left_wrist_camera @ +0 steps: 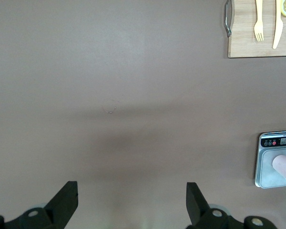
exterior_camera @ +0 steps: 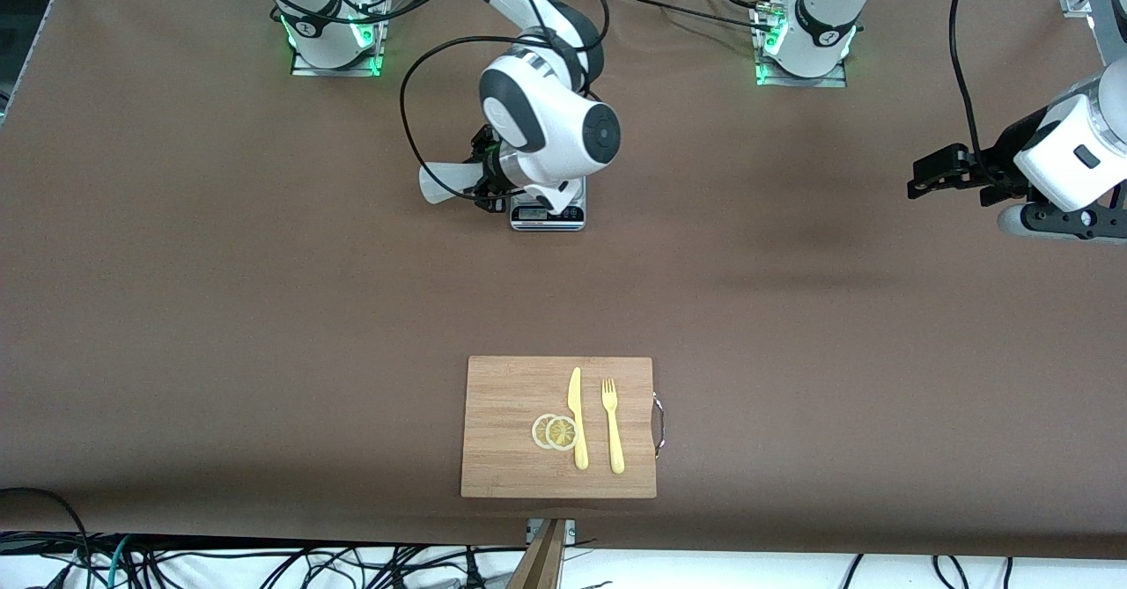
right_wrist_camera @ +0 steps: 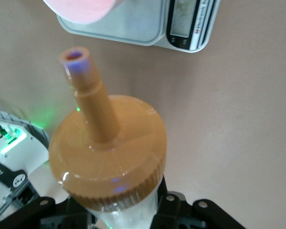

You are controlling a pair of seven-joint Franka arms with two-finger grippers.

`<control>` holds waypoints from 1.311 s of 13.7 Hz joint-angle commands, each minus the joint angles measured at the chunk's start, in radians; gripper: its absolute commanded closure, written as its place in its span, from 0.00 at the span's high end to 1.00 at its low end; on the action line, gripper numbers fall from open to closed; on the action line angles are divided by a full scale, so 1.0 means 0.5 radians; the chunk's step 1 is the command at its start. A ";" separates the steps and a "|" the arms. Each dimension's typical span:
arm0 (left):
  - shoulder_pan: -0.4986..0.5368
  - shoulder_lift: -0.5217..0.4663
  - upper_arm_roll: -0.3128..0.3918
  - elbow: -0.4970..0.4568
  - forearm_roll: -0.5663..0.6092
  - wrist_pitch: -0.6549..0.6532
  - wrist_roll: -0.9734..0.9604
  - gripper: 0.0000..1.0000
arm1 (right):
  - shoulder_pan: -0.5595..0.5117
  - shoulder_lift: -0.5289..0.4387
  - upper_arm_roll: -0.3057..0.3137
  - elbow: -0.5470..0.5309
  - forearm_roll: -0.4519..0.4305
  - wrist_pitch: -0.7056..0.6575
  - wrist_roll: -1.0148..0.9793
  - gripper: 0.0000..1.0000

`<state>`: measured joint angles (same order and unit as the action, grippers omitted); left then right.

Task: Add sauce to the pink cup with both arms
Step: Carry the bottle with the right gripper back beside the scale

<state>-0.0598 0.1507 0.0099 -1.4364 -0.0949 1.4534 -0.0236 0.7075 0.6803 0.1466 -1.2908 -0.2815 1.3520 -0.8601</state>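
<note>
Right gripper (exterior_camera: 486, 186): clamped tight on the sauce bottle (exterior_camera: 445, 184). We read the bottle as tipped nearly level, body sticking out toward the right arm's end of the table. In the right wrist view the orange cap (right_wrist_camera: 109, 157) and nozzle (right_wrist_camera: 83, 76) aim at the scale (right_wrist_camera: 133, 24) and the pink cup (right_wrist_camera: 81, 7).

Cup posn: standing on the scale (exterior_camera: 548, 213), mostly hidden under the right arm in the front view; the left wrist view shows the cup (left_wrist_camera: 285, 166) on the scale plate (left_wrist_camera: 269, 162). Seen from the front camera, the scale sits at approx. 12 o'clock from the cutting board (exterior_camera: 511, 474), well apart.

Left gripper (exterior_camera: 955, 173): jaws spread wide, holding nothing, over bare table at the left arm's end. That arm waits.

Status, our est.: bottle pickup done, tilt toward cup set up. No sauce stream visible; cup contents can't be seen. Left to do: squeeze/pour, set bottle down.

On the board: knife (exterior_camera: 577, 417), fork (exterior_camera: 611, 426), lemon slices (exterior_camera: 555, 431), untouched by either arm.
</note>
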 commanded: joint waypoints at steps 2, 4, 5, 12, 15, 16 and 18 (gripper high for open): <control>-0.003 -0.007 -0.001 0.007 0.033 -0.017 0.032 1.00 | -0.279 -0.335 0.004 -0.360 0.292 0.299 -0.282 0.45; -0.003 -0.007 -0.001 0.007 0.036 -0.017 0.035 1.00 | -0.402 -0.391 0.004 -0.370 0.437 0.321 -0.466 0.45; -0.006 -0.007 -0.001 0.007 0.036 -0.017 0.032 1.00 | -0.445 -0.409 -0.014 -0.370 0.498 0.321 -0.561 0.45; -0.003 -0.007 -0.001 0.007 0.036 -0.017 0.035 1.00 | -0.743 -0.514 -0.259 -0.578 1.209 0.468 -1.392 0.45; -0.003 -0.007 -0.001 0.007 0.036 -0.017 0.035 1.00 | -0.786 -0.517 -0.471 -0.734 1.562 0.478 -1.825 0.45; -0.003 -0.004 -0.001 0.007 0.036 -0.017 0.035 1.00 | -0.847 -0.514 -0.486 -0.786 1.615 0.474 -1.963 0.45; -0.003 -0.004 -0.001 0.007 0.036 -0.017 0.035 1.00 | -0.915 -0.514 -0.541 -0.897 1.698 0.465 -2.212 0.45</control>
<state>-0.0597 0.1508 0.0099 -1.4364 -0.0949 1.4534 -0.0236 0.2761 0.4729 -0.1072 -1.6477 0.5112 1.5739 -1.8597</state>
